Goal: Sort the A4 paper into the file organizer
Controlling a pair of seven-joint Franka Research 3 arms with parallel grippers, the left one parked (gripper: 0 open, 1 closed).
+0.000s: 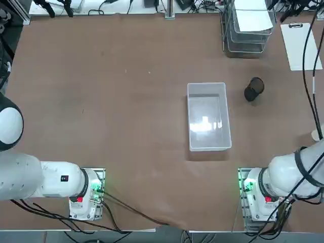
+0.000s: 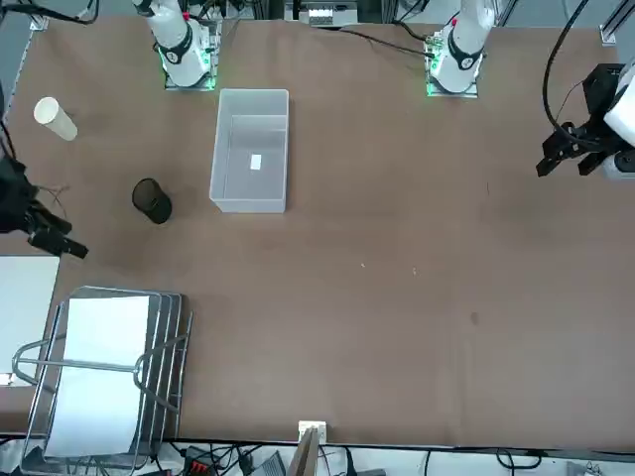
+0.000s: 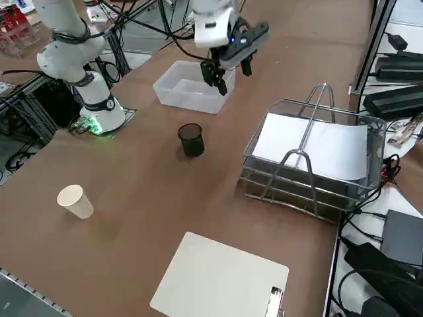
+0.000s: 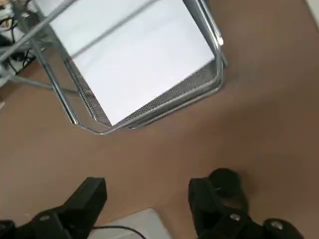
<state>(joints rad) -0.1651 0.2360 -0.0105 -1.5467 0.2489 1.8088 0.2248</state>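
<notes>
Sorting of a sheet into a desktop rack, closing stage. The A4 paper [image 3: 330, 145] is shown lying flat in the uppermost tier of the file organizer [image 3: 291, 201], within the wire rim and beneath the crossing bars of the frame. The right gripper [image 4: 147, 184] is raised above the table, apart from the rack; its two fingers are spread wide, and nothing is held between them. The white clipboard [image 3: 218, 277] lies on the tabletop beside the rack, and the clear bin [image 1: 207, 116] and the black cup [image 3: 192, 140] stand nearer the arm bases.

From this arrangement, the step in hand is judged to be the retreat after release — the placing itself appears complete, as no loose sheet is seen on the table. For the next move, the arm should be drawn back to a resting pose, with the bars of the rack given a generous berth. No further grasp seems to be required. Should a correction be wanted, only a light push at an edge would be advised — a thin sheet is easily creased or caught against the wire.
</notes>
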